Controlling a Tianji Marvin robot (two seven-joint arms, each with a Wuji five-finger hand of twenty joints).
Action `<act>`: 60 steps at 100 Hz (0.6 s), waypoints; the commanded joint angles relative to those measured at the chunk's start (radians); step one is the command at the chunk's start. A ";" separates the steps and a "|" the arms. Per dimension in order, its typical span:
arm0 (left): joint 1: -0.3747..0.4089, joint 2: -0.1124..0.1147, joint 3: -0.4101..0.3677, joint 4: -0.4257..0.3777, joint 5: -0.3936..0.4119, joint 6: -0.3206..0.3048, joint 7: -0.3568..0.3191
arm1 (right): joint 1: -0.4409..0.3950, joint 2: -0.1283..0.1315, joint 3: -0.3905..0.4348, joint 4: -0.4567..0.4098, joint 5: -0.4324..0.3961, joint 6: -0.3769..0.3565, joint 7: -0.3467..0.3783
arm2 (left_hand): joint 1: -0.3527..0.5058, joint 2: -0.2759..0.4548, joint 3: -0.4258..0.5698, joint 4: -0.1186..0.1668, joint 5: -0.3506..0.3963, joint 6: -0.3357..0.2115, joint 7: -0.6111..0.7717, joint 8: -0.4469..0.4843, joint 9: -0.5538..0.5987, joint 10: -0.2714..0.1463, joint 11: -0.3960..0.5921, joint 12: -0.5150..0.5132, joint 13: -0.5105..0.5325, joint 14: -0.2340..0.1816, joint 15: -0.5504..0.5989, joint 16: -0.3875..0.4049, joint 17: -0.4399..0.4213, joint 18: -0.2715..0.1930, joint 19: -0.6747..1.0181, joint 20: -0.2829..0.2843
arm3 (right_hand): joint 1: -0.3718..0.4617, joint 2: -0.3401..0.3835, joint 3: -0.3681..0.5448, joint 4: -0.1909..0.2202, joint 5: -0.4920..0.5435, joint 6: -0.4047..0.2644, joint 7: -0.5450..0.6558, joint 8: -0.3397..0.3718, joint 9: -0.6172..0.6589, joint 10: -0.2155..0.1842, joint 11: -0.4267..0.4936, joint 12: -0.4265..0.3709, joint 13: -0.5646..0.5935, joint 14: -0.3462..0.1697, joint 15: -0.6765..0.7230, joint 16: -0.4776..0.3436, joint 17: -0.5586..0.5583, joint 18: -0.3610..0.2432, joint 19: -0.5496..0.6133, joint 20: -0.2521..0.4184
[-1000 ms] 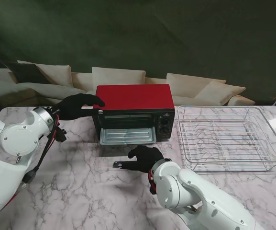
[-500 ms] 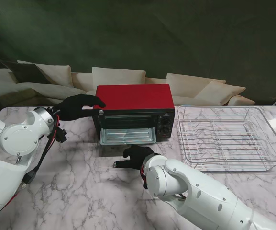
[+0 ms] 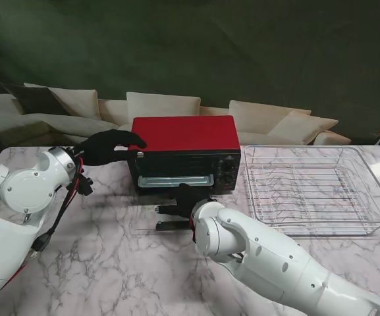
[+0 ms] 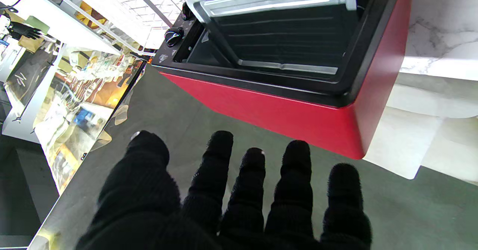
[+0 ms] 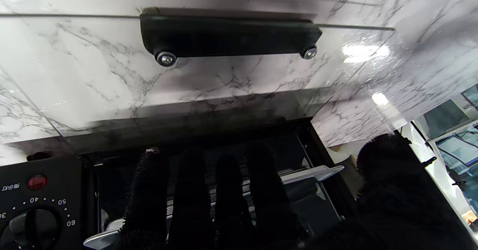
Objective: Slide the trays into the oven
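- Where the marble table (image 3: pixel 97 263) lies nearest to me, only the two white arms cross it, one from each near corner.
- The right hand (image 3: pixel 184 199) sits at mid-table, just in front of the oven's mouth; its fingers (image 5: pixel 190 201) are extended side by side toward the opening and grip nothing (thumb held apart to one side).
- The glass door (image 5: pixel 93 89) of the oven lies folded down flat over the table, its black handle (image 3: pixel 173 225) at the edge nearest to me.
- The tray (image 3: pixel 176 180) rests only partly inside the oven (image 3: pixel 184 151), its metal lip still sticking out of the open front; the right fingertips are at or near that lip, but contact cannot be confirmed.
- The oven stands toward the far edge of the table, red on top, with control knobs on its right side.
- The left hand (image 3: pixel 110 145) rests at the oven's top left corner, fingers (image 4: pixel 295 190) moderately spread and holding nothing.
- A wire rack (image 3: pixel 315 191) occupies the table's right side, just beside the oven.
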 commanded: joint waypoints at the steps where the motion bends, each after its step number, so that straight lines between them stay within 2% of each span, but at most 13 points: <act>1: 0.000 0.000 0.002 0.002 -0.001 -0.003 -0.015 | 0.022 -0.017 -0.004 0.029 0.012 0.007 -0.006 | 0.011 0.042 -0.026 -0.013 0.024 -0.017 0.006 0.008 0.026 -0.011 -0.002 -0.003 -0.012 -0.008 -0.017 -0.006 -0.015 -0.016 -0.029 0.015 | -0.041 -0.002 0.020 0.014 -0.009 0.002 0.033 0.028 -0.005 -0.014 0.031 0.005 0.007 -0.018 0.009 0.010 0.008 -0.018 0.030 0.009; 30: 0.011 0.001 -0.005 -0.006 0.003 -0.002 -0.013 | 0.079 -0.063 -0.032 0.144 0.009 -0.022 -0.076 | 0.011 0.042 -0.026 -0.013 0.024 -0.018 0.006 0.008 0.027 -0.012 -0.002 -0.002 -0.012 -0.009 -0.017 -0.006 -0.015 -0.016 -0.030 0.016 | -0.101 -0.051 0.135 0.003 0.012 -0.020 0.135 0.053 0.053 -0.015 0.088 0.031 0.039 -0.010 0.129 0.098 0.051 -0.002 0.110 0.091; 56: 0.023 0.001 -0.013 -0.014 0.008 -0.002 -0.014 | 0.126 -0.098 -0.058 0.228 0.010 -0.034 -0.114 | 0.013 0.041 -0.025 -0.012 0.025 -0.019 0.007 0.008 0.027 -0.011 -0.001 -0.002 -0.011 -0.008 -0.016 -0.005 -0.014 -0.017 -0.030 0.016 | -0.134 -0.073 0.188 -0.003 0.020 -0.042 0.214 0.077 0.074 -0.022 0.122 0.070 0.061 -0.007 0.232 0.167 0.072 0.015 0.167 0.188; 60: 0.024 0.001 -0.014 -0.014 0.009 -0.001 -0.014 | 0.135 -0.102 -0.065 0.239 0.014 -0.034 -0.112 | 0.013 0.041 -0.025 -0.012 0.025 -0.017 0.007 0.008 0.028 -0.012 -0.001 -0.002 -0.011 -0.009 -0.016 -0.005 -0.014 -0.017 -0.030 0.017 | -0.137 -0.072 0.189 -0.003 0.019 -0.055 0.223 0.080 0.080 -0.030 0.128 0.079 0.064 -0.015 0.245 0.175 0.057 0.037 0.168 0.200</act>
